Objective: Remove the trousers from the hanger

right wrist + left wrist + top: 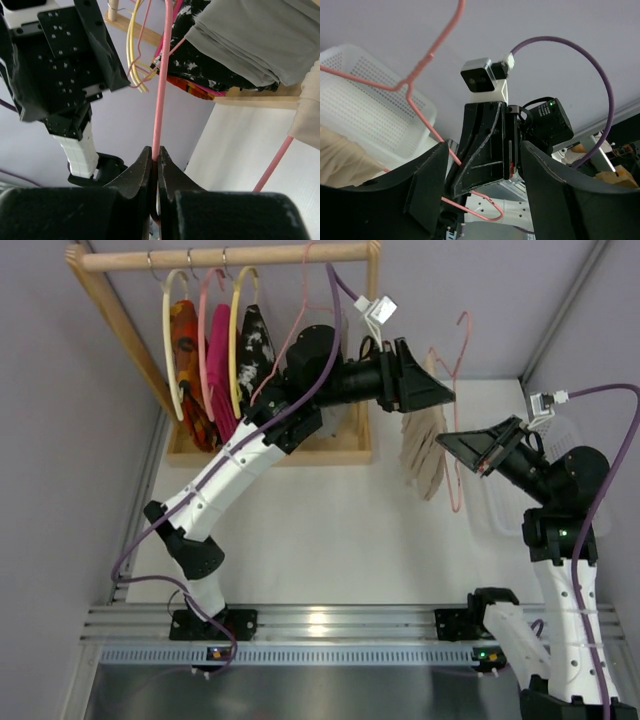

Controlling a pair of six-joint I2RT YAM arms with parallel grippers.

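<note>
The thin pink wire hanger (458,480) hangs in the air right of the rack, with the beige trousers (424,455) draped over it. My right gripper (443,441) is shut on the hanger's wire (162,90); the right wrist view shows the wire pinched between the jaws of that gripper (158,152) and the trousers (307,115) at the right edge. My left gripper (450,392) hovers just above the trousers, facing the right gripper. Its jaws (484,146) stand apart with nothing between them. The hanger (420,70) runs past its left finger (427,185), and the trousers (345,160) lie left of that.
A wooden rack (225,255) at the back left carries cream and pink hoop hangers with colourful clothes. Grey trousers (250,45) hang on it too. A white plastic basket (365,105) stands on the table at the right (500,510).
</note>
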